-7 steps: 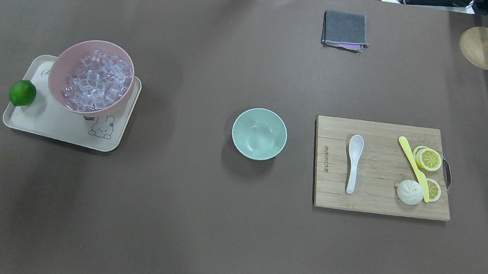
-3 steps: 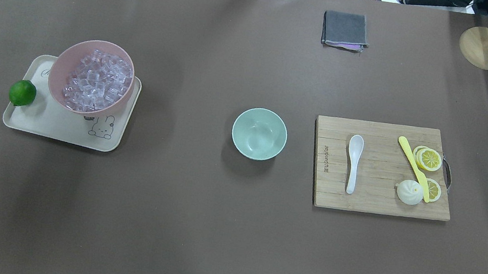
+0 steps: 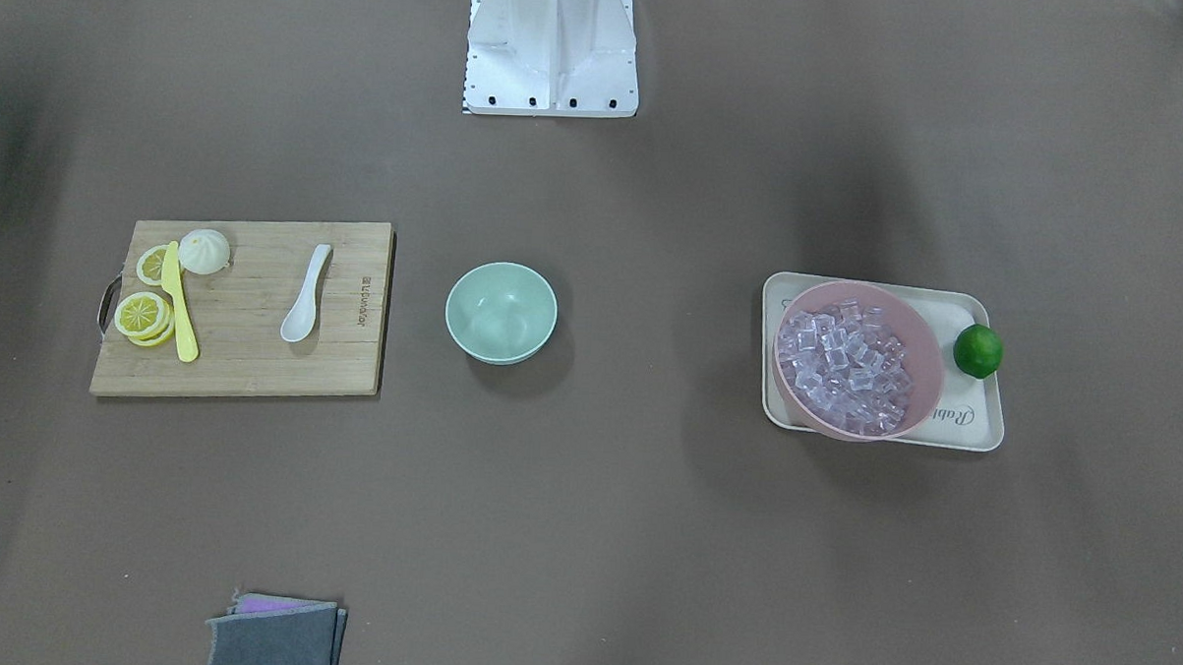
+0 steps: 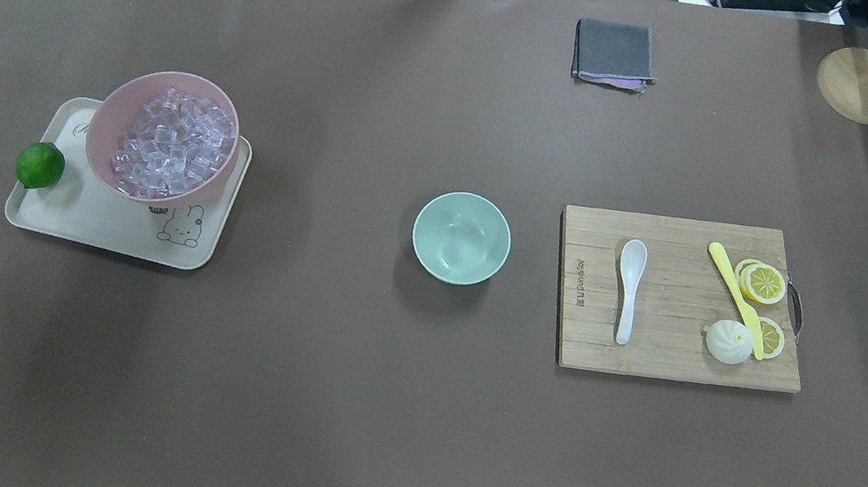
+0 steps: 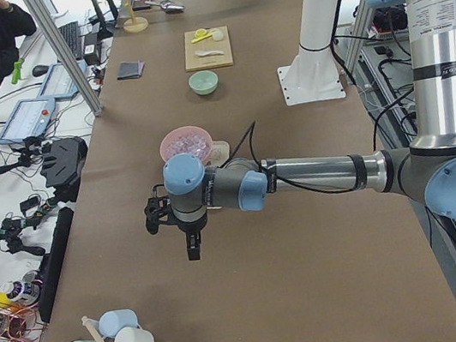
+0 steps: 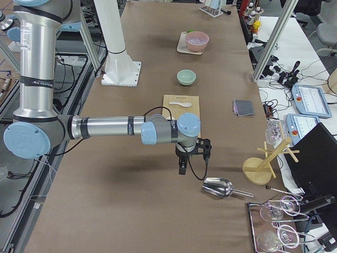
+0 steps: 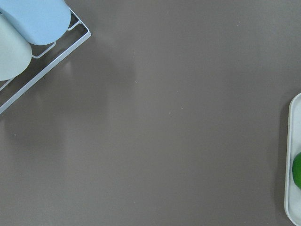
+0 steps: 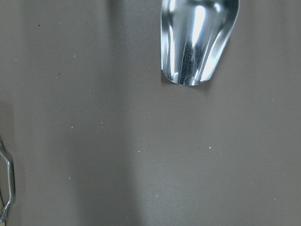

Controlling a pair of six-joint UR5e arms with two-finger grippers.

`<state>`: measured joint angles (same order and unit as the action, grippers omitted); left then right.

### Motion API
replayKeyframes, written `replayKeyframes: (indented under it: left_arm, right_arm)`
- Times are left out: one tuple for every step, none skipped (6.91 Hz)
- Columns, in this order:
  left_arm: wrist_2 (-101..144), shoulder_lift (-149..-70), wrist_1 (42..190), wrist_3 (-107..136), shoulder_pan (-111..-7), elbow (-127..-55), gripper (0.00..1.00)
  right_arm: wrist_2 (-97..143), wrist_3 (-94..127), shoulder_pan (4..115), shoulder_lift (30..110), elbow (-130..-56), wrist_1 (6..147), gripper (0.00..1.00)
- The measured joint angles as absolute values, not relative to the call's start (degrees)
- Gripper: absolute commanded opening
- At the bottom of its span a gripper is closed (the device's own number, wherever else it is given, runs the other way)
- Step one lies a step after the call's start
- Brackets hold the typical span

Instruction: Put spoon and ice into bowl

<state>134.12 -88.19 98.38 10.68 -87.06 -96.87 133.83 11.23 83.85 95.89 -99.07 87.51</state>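
The white spoon lies on the wooden cutting board, right of centre, scoop away from the robot. The mint-green bowl stands empty at the table's middle. The ice fills a pink bowl on a beige tray at the left. My left gripper hangs over bare table beyond the tray, seen only in the exterior left view; I cannot tell whether it is open. My right gripper hangs over the table beyond the board, near a metal scoop; I cannot tell its state.
A lime sits on the tray. A yellow knife, lemon slices and a white bun lie on the board. A grey cloth and a wooden stand are at the back. Cups in a rack stand at the left end.
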Motion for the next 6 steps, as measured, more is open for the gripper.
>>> replayKeyframes:
  left_arm:
    - [134.1,-88.6,98.4,10.9,-87.0,-96.9,0.98]
    - [134.2,-89.0,98.4,11.0,-87.0,-96.9,0.98]
    - [134.2,-89.4,98.4,11.1,-87.0,-96.9,0.98]
    - [134.3,-89.9,98.4,11.2,-87.0,-96.9,0.98]
    - [134.4,-90.9,98.3,11.2,-86.9,-96.9,0.98]
    - [134.5,-92.5,98.4,11.2,-86.7,-97.0,0.98]
  right_arm:
    - [133.8,11.2,83.8,95.9,-99.0,87.5,1.0]
    - [133.8,11.2,83.8,95.9,-98.9,87.5,1.0]
    - [133.8,11.3,83.8,95.9,-98.9,87.5,1.0]
    - [133.7,11.3,83.8,95.9,-98.9,87.5,1.0]
    - [133.5,11.3,83.8,95.7,-99.0,87.5,1.0]
    - [133.4,11.4,83.8,95.4,-99.0,87.5,1.0]
